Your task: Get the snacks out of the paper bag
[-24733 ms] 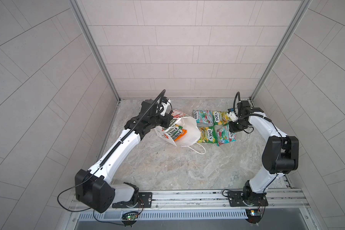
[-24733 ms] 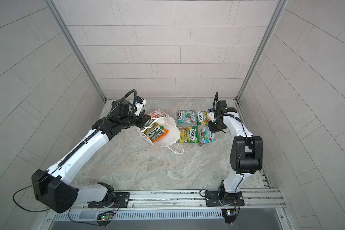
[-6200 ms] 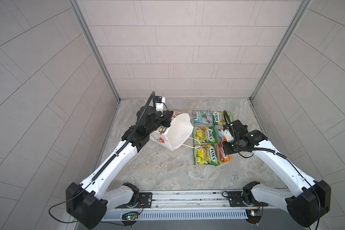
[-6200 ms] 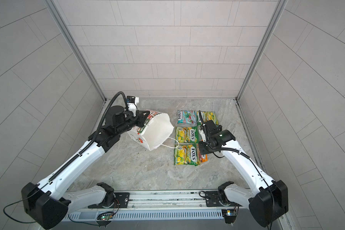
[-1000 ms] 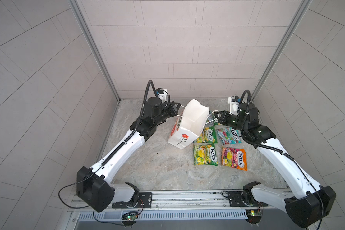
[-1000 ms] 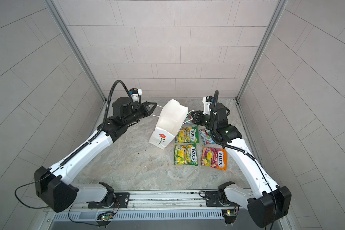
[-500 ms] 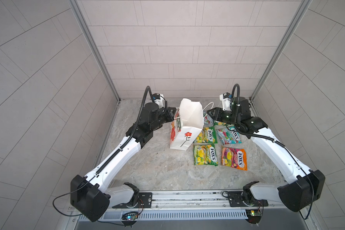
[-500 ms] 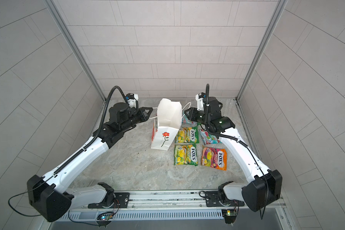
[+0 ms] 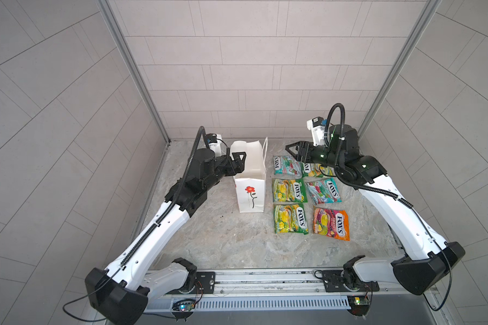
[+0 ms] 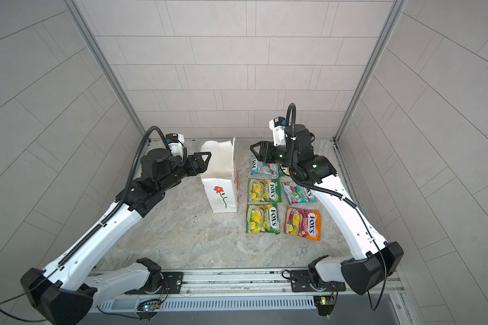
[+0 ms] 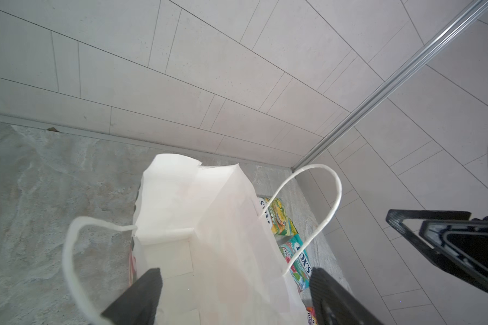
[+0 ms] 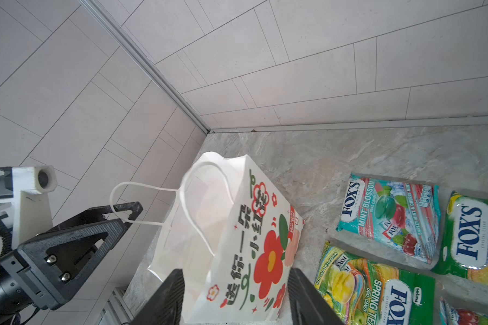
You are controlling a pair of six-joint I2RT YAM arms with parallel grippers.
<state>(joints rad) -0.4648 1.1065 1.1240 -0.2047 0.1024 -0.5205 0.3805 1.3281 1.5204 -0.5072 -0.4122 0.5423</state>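
**Inspector:** Left wrist view, item one: where is the paper bag (image 11: 209, 225)?

**Assistant:** Upright on the surface (image 9: 231, 242), mouth open, white bottom visible inside.

**Inspector:** Left fingers (image 9: 239, 163)?

**Assistant:** Released and spread wide, just beside the bag's rim at its 9 o'clock, clamping nothing.

**Inspector:** Right fingers (image 9: 292, 152)?

**Assistant:** Parted and holding nothing, at the bag's 2 o'clock, apart from it.

**Inspector:** Snacks (image 9: 289, 190)?

**Assistant:** Six lie flat on the surface at the bag's 3 o'clock, in two columns of three. One far packet is partly hidden by the right arm (image 9: 378, 194).
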